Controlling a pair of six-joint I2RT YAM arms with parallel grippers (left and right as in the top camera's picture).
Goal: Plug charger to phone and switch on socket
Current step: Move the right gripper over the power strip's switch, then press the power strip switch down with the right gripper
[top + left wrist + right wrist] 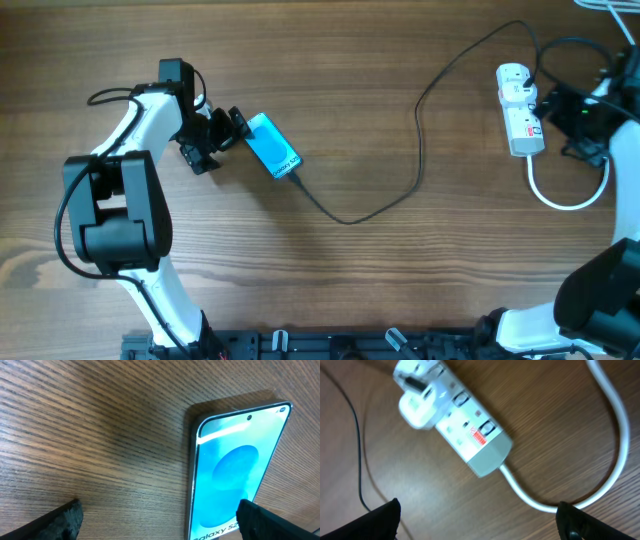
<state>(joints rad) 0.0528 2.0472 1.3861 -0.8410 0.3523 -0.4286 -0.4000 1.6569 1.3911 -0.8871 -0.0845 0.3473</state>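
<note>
The left gripper [165,527] stands spread open. The phone [235,470] lies flat just ahead, off to one side, with the charger [419,140] meeting its far end. The right gripper [482,525] is likewise spread and empty, hanging just beside the socket [455,415].

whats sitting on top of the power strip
A white plug adapter sits at one end of the power strip; a black cable is plugged into the adapter. The outlet beneath the adapter is covered.

A brown wood-grain table [330,290] fills the frame; a black rail [330,346] lines the lower edge.
</note>
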